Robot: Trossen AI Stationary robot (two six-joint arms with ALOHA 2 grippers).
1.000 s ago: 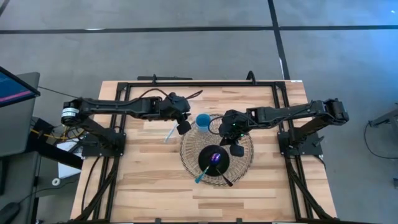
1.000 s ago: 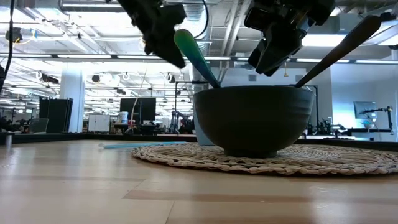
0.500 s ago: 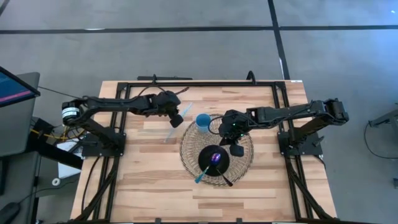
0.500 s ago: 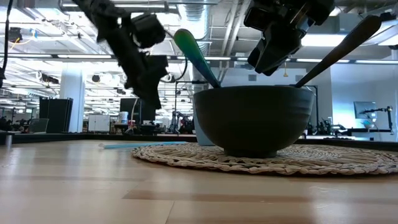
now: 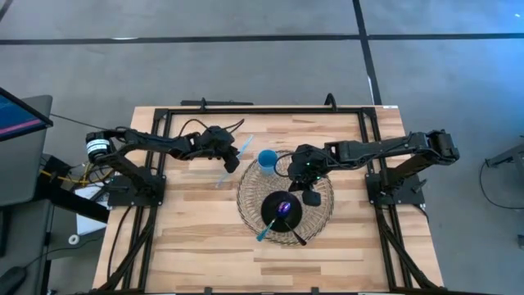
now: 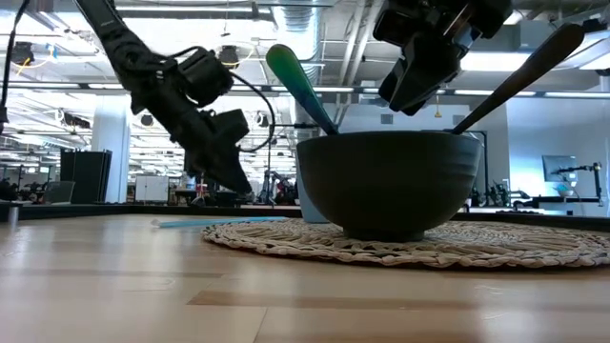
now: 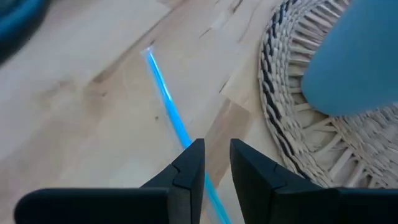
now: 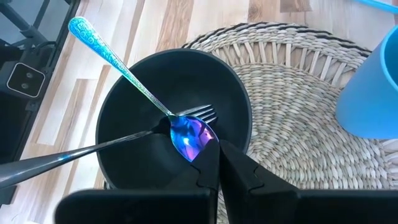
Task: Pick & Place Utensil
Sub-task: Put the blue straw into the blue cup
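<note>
Left gripper (image 5: 232, 159) is hovering low over the bare wood just beside the woven mat (image 5: 250, 209), fingers parted by a narrow gap and gripping nothing. Directly under it, a thin blue utensil (image 7: 166, 98) is lying flat on the table (image 5: 180, 246); in the left wrist view it is running from between the two fingertips (image 7: 194, 152) up and to the left, away from the mat's edge. Right gripper (image 5: 309, 190) is hanging above the mat, next to the dark bowl (image 5: 282, 211), fingers pressed together and empty. Bowl is sitting on the mat and holding an iridescent blue spoon (image 8: 127, 74) and a dark fork (image 8: 93, 149), crossing each other, handles sticking out over the rim. Blue cup (image 5: 267, 160) is standing on the mat's far edge, between the two grippers.
</note>
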